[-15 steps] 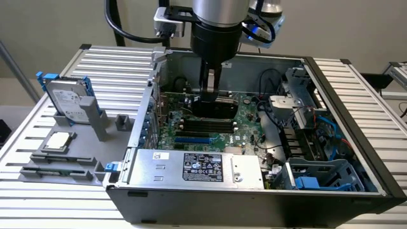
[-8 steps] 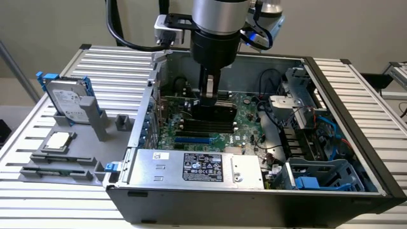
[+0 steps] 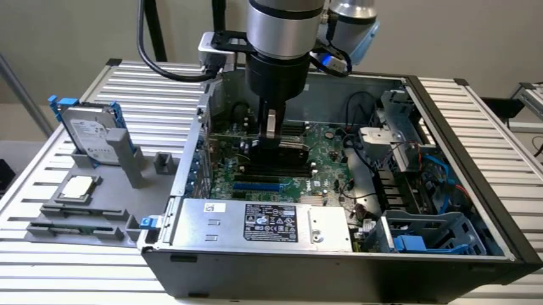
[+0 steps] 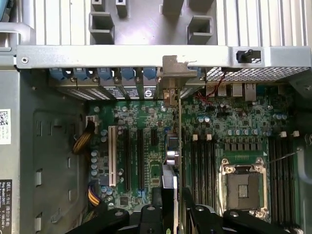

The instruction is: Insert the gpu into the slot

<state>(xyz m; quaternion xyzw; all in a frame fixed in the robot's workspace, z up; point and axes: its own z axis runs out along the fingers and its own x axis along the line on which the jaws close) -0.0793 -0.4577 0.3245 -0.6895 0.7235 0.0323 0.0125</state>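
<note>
Exterior view: the arm (image 3: 276, 38) reaches down into the open case (image 3: 475, 190), which sits on the slatted surface (image 3: 76, 254). Its fingers (image 3: 269, 127) are clamped on the gpu (image 3: 288, 150). The card stands on edge over the motherboard (image 3: 327, 171), just behind the blue slot (image 3: 257, 187). In the wrist view, the gpu (image 4: 171, 152) runs edge-on from between the fingers (image 4: 158, 214) to its silver bracket (image 4: 173, 73) at the case's rear wall. I cannot tell whether it is seated.
</note>
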